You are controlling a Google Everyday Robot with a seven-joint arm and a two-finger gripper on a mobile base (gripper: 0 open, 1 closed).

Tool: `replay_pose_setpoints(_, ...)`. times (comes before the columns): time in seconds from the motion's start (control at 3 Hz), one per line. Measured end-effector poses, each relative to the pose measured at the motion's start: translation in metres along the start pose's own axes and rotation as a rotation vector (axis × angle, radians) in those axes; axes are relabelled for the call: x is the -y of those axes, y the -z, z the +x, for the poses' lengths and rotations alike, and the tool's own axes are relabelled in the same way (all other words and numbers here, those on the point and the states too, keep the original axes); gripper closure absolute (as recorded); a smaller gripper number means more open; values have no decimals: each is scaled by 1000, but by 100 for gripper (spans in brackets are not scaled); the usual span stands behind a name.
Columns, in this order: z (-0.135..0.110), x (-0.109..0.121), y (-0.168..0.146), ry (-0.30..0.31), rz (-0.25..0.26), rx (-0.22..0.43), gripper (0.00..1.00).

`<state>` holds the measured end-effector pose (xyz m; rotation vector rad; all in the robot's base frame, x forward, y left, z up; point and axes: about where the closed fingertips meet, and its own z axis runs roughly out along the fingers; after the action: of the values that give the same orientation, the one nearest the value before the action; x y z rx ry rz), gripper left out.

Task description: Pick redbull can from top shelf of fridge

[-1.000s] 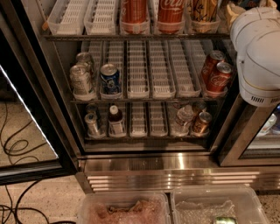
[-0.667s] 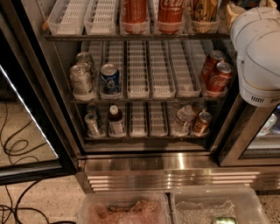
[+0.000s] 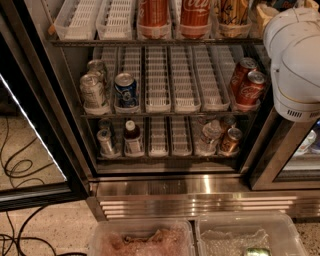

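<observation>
The fridge [image 3: 165, 187] stands open in front of me, with three wire racks in sight. The top shelf [image 3: 90, 42] runs along the upper edge of the camera view. On it are white slotted trays, two red cola cans [image 3: 152, 12] and a gold can [image 3: 232, 11]. A dark can, likely the redbull, partly shows between the gripper's fingers; the shelf's upper part is cut off by the frame. My arm's white housing [image 3: 295, 60] fills the upper right, in front of the shelf's right end. The gripper itself is partly in view.
The middle rack holds silver cans [image 3: 92, 90], a wide blue can [image 3: 125, 89] and two red cola cans [image 3: 247, 85]. Small bottles and cans stand on the lowest rack. The glass door [image 3: 30, 150] hangs open at left. Two clear bins [image 3: 195, 240] sit below; cables [image 3: 20, 170] lie on the floor.
</observation>
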<state>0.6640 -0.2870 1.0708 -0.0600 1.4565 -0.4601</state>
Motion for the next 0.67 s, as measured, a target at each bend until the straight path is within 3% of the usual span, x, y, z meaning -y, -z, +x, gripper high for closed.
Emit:
replay_pose_setpoints(0.33, -1, 0, -3, 0, -2, -5, 43)
replay_pose_setpoints(0.67, -3, -3, -8, 3, -10, -8, 42)
